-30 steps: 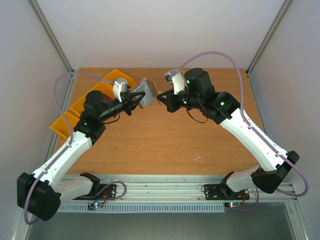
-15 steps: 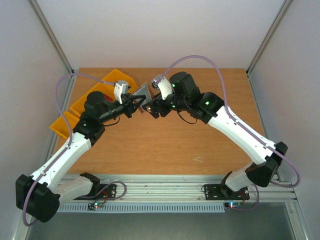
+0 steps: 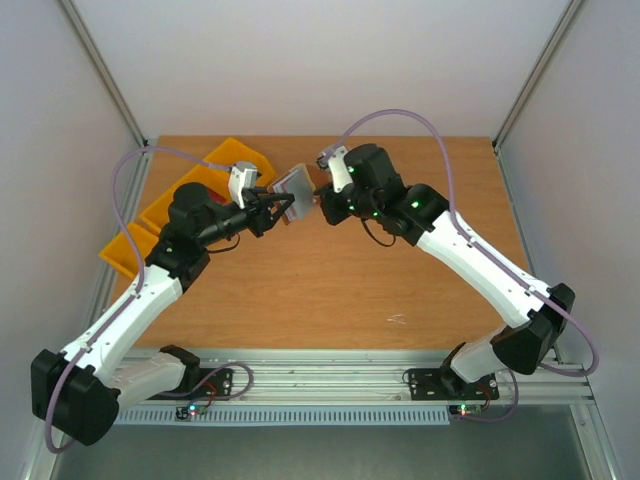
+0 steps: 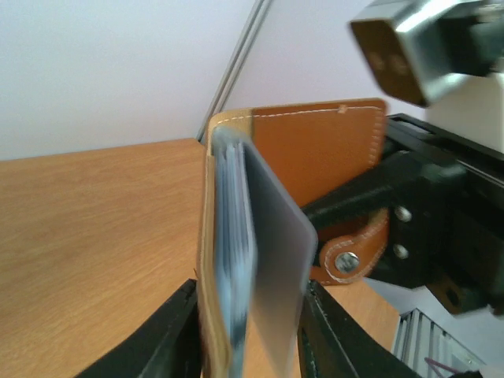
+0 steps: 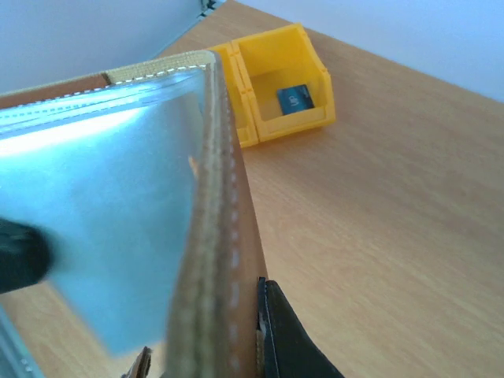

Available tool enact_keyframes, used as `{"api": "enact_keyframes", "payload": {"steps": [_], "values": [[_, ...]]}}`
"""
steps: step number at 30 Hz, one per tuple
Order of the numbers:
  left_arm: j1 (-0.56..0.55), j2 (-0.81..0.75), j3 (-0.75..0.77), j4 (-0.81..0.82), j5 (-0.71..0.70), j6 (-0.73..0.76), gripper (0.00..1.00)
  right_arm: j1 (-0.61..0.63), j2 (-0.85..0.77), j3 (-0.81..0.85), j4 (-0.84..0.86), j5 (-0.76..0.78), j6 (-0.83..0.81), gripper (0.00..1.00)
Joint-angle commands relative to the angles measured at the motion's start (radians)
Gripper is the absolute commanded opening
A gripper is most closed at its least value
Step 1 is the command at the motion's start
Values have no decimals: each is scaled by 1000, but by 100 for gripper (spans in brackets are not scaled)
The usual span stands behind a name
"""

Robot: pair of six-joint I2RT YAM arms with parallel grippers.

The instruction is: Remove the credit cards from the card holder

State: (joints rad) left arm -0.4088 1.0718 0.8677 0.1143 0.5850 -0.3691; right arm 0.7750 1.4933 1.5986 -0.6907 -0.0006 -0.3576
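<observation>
The card holder (image 3: 297, 186) hangs open in the air above the back of the table, between both arms. My left gripper (image 3: 286, 204) is partly open around one leaf: in the left wrist view its fingers (image 4: 179, 331) flank the grey-blue lining (image 4: 235, 260) and a grey sheet. My right gripper (image 3: 317, 197) is shut on the other brown leaf (image 4: 315, 150), next to the clasp tab (image 4: 346, 260). The right wrist view shows that leaf edge-on (image 5: 214, 236) against one finger (image 5: 281, 339). No credit cards can be made out; the pockets are blurred.
Yellow bins (image 3: 228, 158) stand along the table's back left, with more at the left edge (image 3: 125, 250). One bin (image 5: 287, 79) holds a small blue item (image 5: 295, 99). The wooden table (image 3: 400, 290) spreads in front of the arms.
My right arm swung left to the card holder, opened its jaws and shut them on the free leaf. The holder has tilted flatter. My left jaws have widened a little.
</observation>
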Motion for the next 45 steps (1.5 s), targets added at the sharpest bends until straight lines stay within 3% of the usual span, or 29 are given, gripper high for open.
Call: {"api": "enact_keyframes", "payload": {"steps": [1,5,9,15,19,26,34,45], "values": [[-4,-29,5,110,68,-18,36,-119,-81,-67,88,-270,83,1],[1,-38,-4,114,78,-13,37,-246,-123,-133,188,-576,153,1],[2,-34,-4,91,36,21,39,-262,-132,-134,200,-716,140,1],[2,-25,5,93,46,99,46,-261,-129,-144,227,-790,150,1],[4,-33,0,100,33,73,42,-263,-133,-147,220,-834,114,1],[63,-55,-6,56,15,96,47,-298,-151,-122,151,-960,41,1],[106,-55,-9,114,220,63,57,-298,-158,-96,83,-1025,-23,1],[142,-63,-13,122,290,46,49,-307,-187,-69,37,-1066,-81,1]]}}
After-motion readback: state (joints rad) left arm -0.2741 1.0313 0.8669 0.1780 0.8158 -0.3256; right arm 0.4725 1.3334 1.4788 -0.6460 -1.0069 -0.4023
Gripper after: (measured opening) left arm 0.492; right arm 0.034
